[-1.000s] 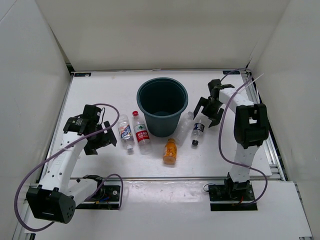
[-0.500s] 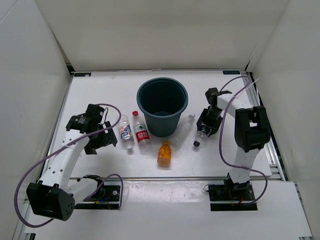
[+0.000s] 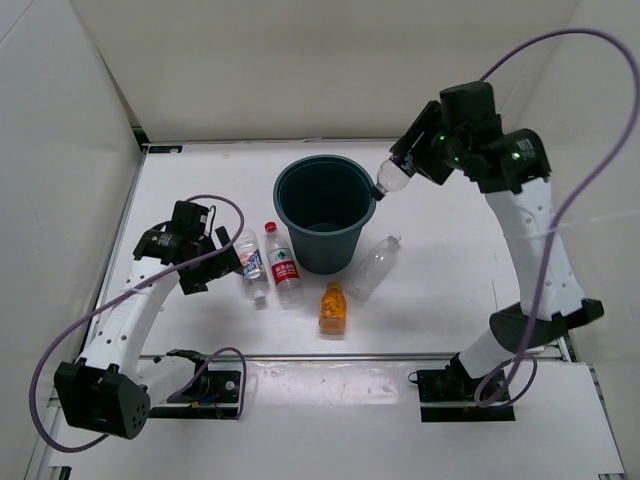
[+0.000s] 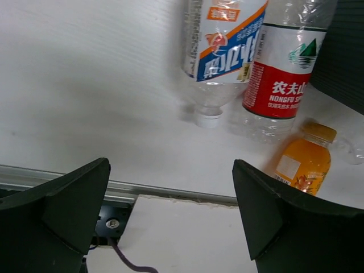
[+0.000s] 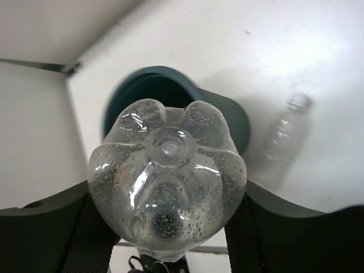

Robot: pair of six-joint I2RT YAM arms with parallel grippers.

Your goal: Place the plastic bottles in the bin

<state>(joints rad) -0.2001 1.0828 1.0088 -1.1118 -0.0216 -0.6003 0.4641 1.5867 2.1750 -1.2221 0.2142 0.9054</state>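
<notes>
Right claw (image 3: 408, 163) clamped on clear bottle (image 3: 392, 178), aloft by the bin's (image 3: 322, 252) far-right rim. Left claw (image 4: 170, 193) wide open, empty. Risk: released off-centre, bottle clips rim and bounces onto table (image 3: 450, 290).

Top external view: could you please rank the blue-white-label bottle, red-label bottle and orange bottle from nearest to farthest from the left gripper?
From the left gripper:
1. Blue-white-label bottle, right beside it.
2. Red-label bottle, next over, beside the bin.
3. Orange bottle, farther right, in front of the bin.
</notes>
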